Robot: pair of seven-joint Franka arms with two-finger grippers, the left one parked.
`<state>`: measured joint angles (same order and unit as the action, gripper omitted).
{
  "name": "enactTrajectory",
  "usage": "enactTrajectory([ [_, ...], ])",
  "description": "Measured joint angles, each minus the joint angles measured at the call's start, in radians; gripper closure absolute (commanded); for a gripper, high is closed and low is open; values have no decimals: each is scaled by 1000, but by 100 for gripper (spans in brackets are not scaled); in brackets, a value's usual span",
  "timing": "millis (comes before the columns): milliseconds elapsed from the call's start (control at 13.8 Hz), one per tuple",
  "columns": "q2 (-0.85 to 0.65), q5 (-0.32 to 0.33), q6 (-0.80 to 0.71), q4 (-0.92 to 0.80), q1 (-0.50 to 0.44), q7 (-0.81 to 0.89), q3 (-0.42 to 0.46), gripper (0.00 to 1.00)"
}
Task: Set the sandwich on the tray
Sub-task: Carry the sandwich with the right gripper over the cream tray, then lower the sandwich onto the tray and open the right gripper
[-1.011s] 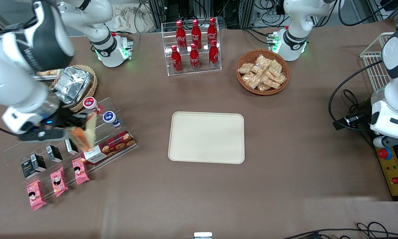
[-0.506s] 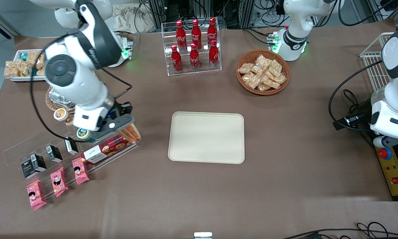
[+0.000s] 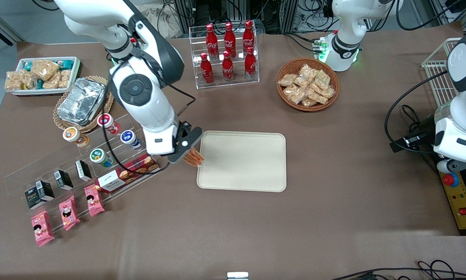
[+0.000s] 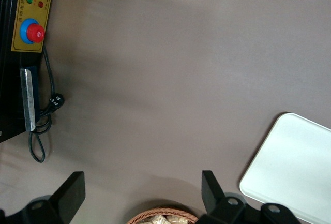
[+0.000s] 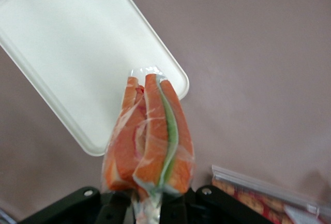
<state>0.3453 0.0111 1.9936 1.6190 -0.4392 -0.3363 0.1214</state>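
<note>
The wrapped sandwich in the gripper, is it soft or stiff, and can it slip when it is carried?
The sandwich, pinched at one end by the gripper over the tray's edge, is probably soft: its layers bulge. Its clear, glossy wrap may be slippery. Hanging free without sagging, it seems light.

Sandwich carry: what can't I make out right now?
- Sandwich, front view: mostly hidden under the gripper at the tray edge.
- Fingertips, right wrist view: covered by the sandwich wrap and cut by the frame edge.
- Sandwich's height above the tray: no view shows it.
</note>
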Motion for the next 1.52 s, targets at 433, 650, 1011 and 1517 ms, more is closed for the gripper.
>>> enactTrajectory([
  [433, 161, 0, 209, -41, -28, -239, 14, 100],
  [650, 238, 0, 264, -108, -69, -298, 14, 100],
  [1011, 340, 1, 415, -138, -106, -414, 14, 100],
  [1517, 449, 2, 543, -174, -133, -452, 13, 100],
])
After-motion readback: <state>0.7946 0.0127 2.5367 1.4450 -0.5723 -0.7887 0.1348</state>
